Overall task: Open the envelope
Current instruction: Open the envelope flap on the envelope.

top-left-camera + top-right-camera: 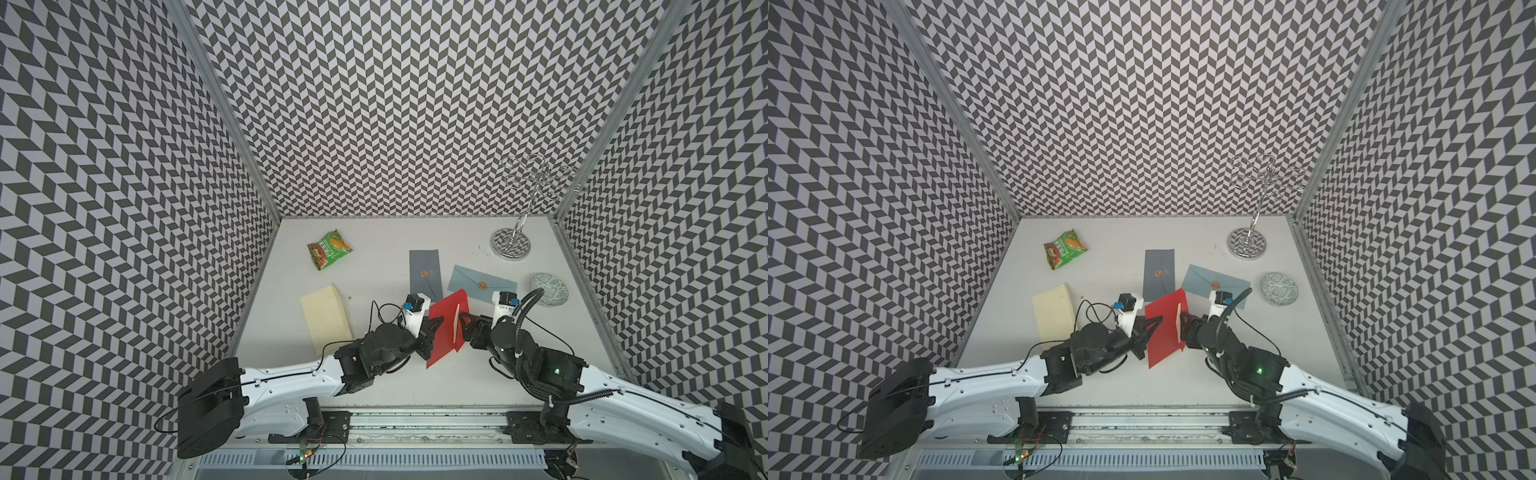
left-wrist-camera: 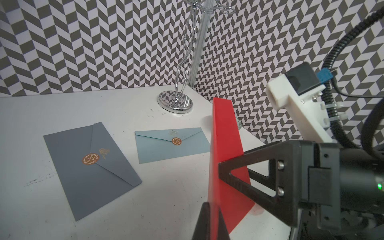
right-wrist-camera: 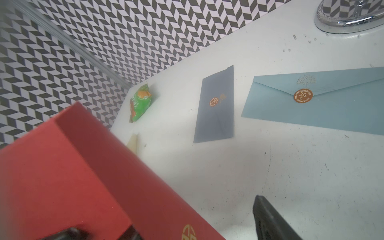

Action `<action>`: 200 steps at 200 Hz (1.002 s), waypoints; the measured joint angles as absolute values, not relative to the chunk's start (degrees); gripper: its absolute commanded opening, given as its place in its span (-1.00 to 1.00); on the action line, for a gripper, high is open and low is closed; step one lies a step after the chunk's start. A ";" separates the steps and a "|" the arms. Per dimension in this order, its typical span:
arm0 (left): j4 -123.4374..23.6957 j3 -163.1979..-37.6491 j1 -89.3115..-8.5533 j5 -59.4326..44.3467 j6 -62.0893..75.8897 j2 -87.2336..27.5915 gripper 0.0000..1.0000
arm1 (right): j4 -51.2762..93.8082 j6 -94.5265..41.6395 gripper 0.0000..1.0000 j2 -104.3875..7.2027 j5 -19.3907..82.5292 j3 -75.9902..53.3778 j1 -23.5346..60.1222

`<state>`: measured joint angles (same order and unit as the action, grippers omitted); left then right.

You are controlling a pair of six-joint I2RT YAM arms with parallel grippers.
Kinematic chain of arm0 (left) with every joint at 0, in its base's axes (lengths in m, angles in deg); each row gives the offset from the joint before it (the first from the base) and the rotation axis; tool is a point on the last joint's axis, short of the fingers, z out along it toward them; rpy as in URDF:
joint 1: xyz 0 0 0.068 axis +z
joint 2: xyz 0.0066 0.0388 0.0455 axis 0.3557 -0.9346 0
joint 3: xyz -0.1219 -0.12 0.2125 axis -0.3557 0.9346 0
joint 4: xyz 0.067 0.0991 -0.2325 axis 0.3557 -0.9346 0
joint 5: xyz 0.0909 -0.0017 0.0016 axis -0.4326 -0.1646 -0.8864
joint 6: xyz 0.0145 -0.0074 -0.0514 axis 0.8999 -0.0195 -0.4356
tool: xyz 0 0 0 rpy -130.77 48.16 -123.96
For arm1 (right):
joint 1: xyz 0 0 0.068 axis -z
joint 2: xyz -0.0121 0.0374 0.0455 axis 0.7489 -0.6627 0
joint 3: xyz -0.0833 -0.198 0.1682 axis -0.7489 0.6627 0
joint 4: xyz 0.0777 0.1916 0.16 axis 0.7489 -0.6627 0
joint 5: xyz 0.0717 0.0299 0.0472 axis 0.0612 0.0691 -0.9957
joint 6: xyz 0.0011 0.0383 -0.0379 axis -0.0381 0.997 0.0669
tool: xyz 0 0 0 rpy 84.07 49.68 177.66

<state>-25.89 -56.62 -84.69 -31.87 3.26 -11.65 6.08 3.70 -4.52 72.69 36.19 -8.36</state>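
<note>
Pinning red envelope (image 1: 442,332) steady in clamped left gripper (image 1: 430,328), sliding right gripper (image 1: 466,322), jaws apart, around flap (image 1: 458,322) edge before closing.

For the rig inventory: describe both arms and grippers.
The left arm and right arm have white shells with black joints. The left gripper and right gripper are black, with triangular open-frame fingers. White wrist mounts carry black cameras. A ribbed black hose runs along the right arm.
</note>
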 measured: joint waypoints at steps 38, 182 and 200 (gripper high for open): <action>-24.56 -52.36 -75.38 -24.48 -4.06 -7.17 -1.00 | 12.04 -8.37 0.69 4.92 59.80 39.60 -7.27; -7.11 -44.18 -58.42 5.68 -32.61 -1.18 -1.00 | 25.81 -20.85 0.38 -3.43 53.66 45.17 -13.74; -6.70 -44.18 -58.29 6.29 -32.85 -1.20 -1.00 | 25.37 -19.49 0.16 -3.72 57.81 44.87 -13.74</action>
<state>-6.70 -44.18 -58.29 6.29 -32.85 -1.20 25.37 -19.49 -3.72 57.81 44.87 -13.74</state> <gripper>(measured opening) 0.053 0.640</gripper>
